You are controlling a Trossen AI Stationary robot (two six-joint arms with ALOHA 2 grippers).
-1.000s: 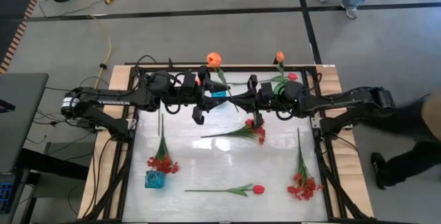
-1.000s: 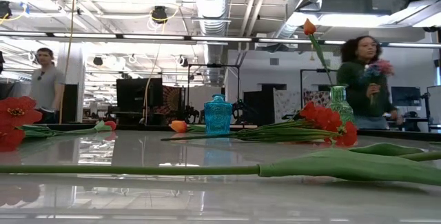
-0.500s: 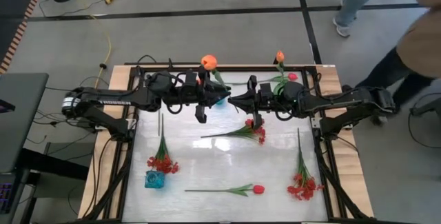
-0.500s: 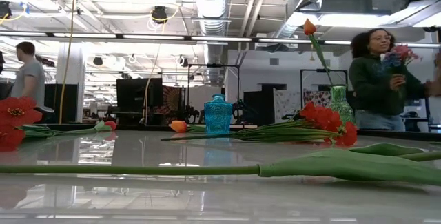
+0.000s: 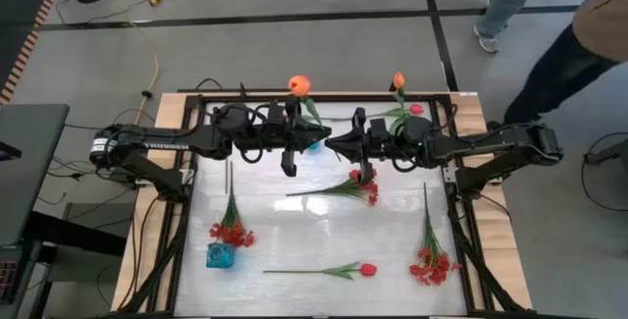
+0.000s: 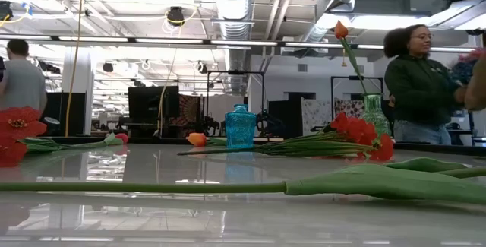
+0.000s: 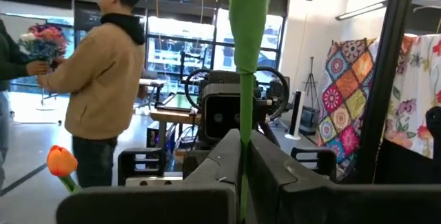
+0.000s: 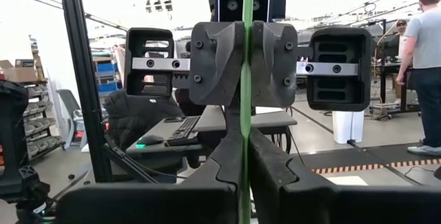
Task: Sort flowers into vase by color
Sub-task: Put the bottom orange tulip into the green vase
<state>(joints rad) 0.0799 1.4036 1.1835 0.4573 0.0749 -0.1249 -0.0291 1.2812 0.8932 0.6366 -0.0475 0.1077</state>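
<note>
**Both claws pinch 1 stem at the far edge of the table**

The left claw point(image 5: 287, 162) is shut on the green stem point(image 7: 241, 134) of an orange tulip point(image 5: 299, 85), above the blue vase point(image 5: 312, 140). The right claw point(image 5: 365, 169) grips the same stem point(image 8: 244, 114), judging by the wrist views. This looks like a handover. Next, 1 claw must let go so the other can lower the stem into a vase. Several flowers lie on the table point(image 5: 294, 221).

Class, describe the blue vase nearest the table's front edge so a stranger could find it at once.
In the high view, start at the white table and go to its front left area. The blue vase stands there beside a red blossom spray. Unlike the green vase, it holds no flower.
</note>
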